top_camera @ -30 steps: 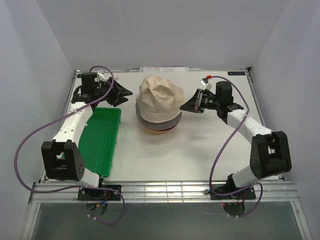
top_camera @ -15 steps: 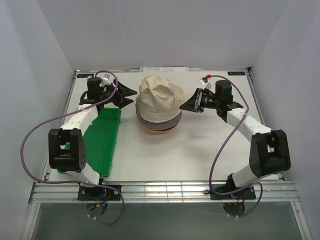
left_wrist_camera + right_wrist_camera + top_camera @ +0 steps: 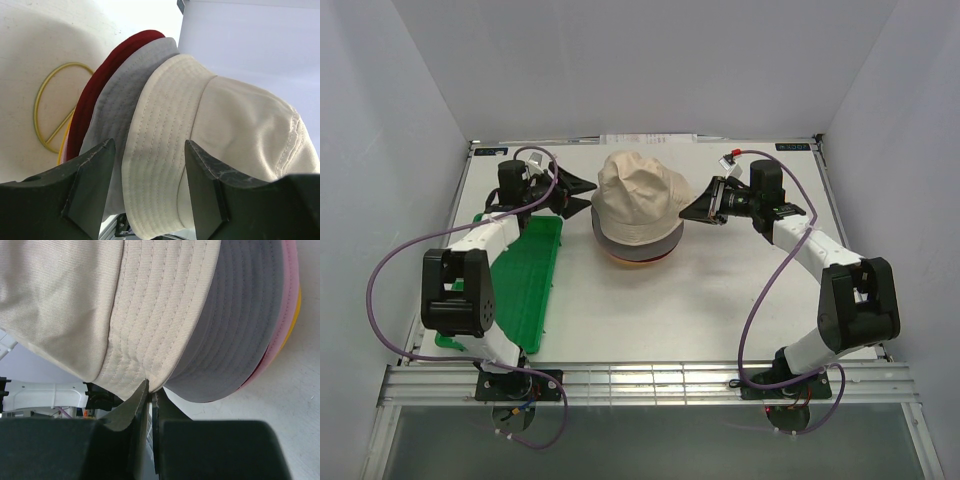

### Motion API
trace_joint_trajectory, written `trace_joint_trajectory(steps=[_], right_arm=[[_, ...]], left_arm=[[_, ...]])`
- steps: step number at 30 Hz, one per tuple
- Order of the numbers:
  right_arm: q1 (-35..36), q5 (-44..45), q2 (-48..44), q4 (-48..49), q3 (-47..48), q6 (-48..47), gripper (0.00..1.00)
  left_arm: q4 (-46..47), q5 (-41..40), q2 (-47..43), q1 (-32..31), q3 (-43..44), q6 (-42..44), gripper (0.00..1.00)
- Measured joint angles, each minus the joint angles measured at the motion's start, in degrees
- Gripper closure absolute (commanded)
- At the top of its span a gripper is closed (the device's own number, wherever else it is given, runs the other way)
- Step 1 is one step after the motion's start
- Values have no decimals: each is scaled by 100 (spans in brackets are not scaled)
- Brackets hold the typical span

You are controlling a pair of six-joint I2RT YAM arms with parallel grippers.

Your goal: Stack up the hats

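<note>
The hats sit in one stack at the table's centre. A beige bucket hat is on top, over a grey hat. The right wrist view shows the beige brim, the grey brim, a pale pink edge, a yellow-orange edge and a sliver of dark red. My right gripper is shut, its tips pinching the beige brim's edge. My left gripper is open at the stack's left side, its jaws framing the beige brim without touching it.
A green tray lies left of the stack under my left arm. A gold wire ring lies on the table beneath the stacked hats. White walls enclose the table at the back and both sides.
My left gripper has swung right from above the tray's far end toward the stack and opened wider. The right gripper and the hats have stayed put.
</note>
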Motion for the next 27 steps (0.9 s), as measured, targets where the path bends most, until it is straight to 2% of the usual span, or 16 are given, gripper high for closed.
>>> trace_joint_trajectory(steps=[7,11,15,19,25,27], right_arm=[[0,0,7,-4,15,0,92],[0,2,7,-52,44,0,92],[-4,9,9,-138,96,-13,92],[-7,50,15,-304,232,-96,92],[-9,160,20,-529,463,-251,92],[-9,170,20,-577,485,-264,92]], left_arm=[[170,48,96,-35,-4,-136,35],[212,83,96,-50,-4,-164,42],[223,94,96,-66,-4,-197,57],[240,105,96,-63,-4,-208,77],[232,142,96,-63,-2,-177,92],[216,153,96,-63,9,-168,99]])
